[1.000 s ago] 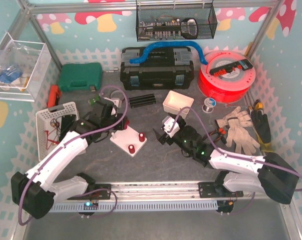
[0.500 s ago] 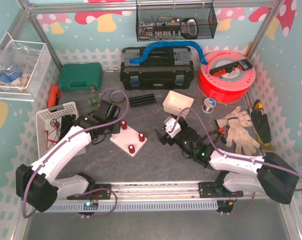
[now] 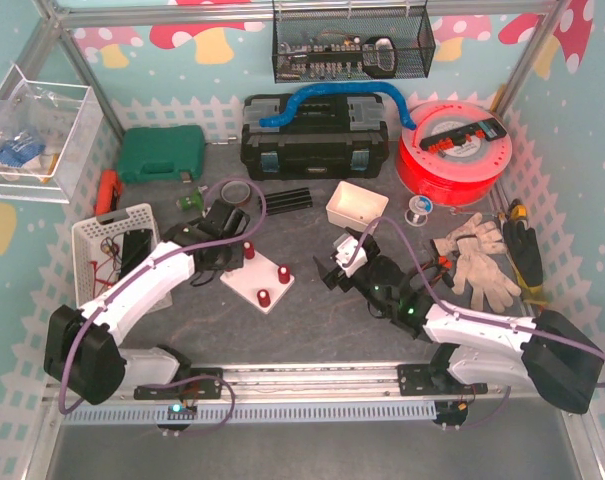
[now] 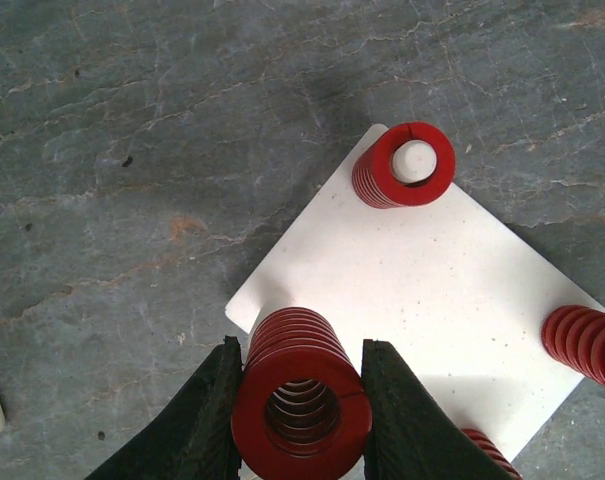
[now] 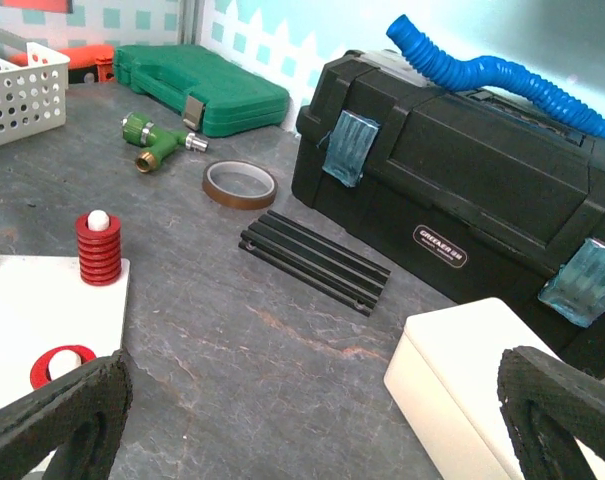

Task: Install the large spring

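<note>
From above, your left gripper (image 3: pixel 224 262) has swung in to the white square peg plate's (image 3: pixel 244 281) left corner. At the left wrist, it's clamped on the large red coil spring (image 4: pixel 300 395), hovering over that corner, so seating probably comes next. At the right wrist, the right gripper (image 5: pixel 314 365) gapes wide beside the plate.

Red spring (image 4: pixel 300 400), white plate (image 4: pixel 412 285)

Glossy red coiled-metal spring (image 4: pixel 300 395)

Bright, even light fills all three views. A soft shadow falls on the table (image 4: pixel 132 200) just left of the white plate (image 4: pixel 432 290).
</note>
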Controlling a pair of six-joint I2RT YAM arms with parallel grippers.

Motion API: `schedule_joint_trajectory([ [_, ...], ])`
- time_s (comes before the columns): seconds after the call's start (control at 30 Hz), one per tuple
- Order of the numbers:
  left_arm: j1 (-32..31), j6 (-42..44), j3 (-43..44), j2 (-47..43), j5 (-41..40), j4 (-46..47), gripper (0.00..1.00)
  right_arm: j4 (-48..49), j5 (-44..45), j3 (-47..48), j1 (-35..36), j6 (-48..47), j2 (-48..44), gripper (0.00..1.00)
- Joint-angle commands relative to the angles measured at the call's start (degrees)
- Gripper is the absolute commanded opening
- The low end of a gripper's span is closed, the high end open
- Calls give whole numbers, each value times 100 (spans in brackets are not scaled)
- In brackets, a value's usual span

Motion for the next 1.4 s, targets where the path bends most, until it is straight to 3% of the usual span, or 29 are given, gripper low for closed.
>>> schedule_joint_trajectory([
  [0.0, 48, -149, 123, -32, -175, 52, 2, 158, 80, -90, -32, 26, -85, 99],
  [0.73, 129, -307, 58, 206, -21, 45, 10, 142, 123, -159, -50, -14, -141, 99],
  [1.37, 138, -465, 203, 37, -12, -302, 9, 189, -54, -210, -91, -56, -116, 99],
])
